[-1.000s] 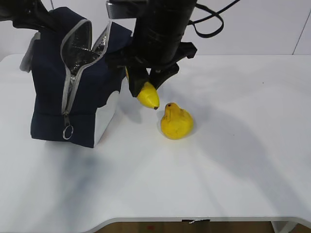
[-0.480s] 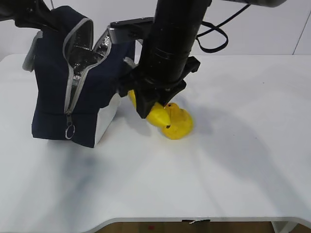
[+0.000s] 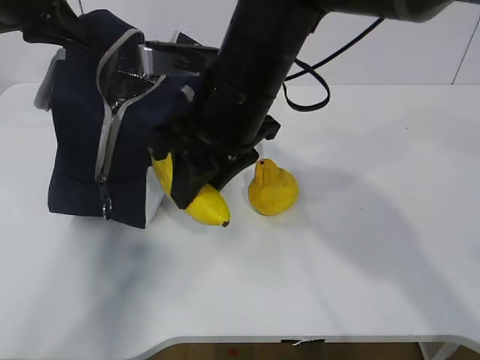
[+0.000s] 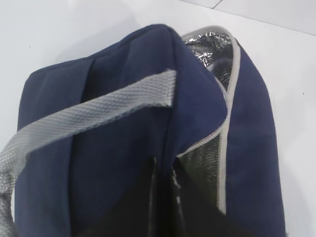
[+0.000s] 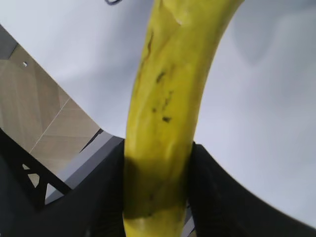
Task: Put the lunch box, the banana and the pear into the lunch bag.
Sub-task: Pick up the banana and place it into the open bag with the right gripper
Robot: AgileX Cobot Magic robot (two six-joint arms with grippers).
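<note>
The right gripper (image 3: 196, 176) is closed on the banana (image 3: 196, 196), and in the right wrist view its dark fingers (image 5: 210, 197) press on both sides of the banana (image 5: 163, 108). In the exterior view the banana sits in the middle of the frame, a bit to the left, with its dark tip pointing down and to the right, well above the white worktop (image 3: 360, 262). It is just beside the white lower corner of the lunch bag (image 3: 82, 150). The bag stands in the upper left of the frame with its zipper open and shiny silver lining showing inside. The pear (image 3: 271, 187) stands on the worktop just to the right of the banana, not touching it. In the left wrist view, the left gripper (image 4: 163, 197) is pinched shut on the blue cloth of the bag (image 4: 123, 123), near the grey strap (image 4: 89, 111). The lunch box cannot be seen in any view.
</note>
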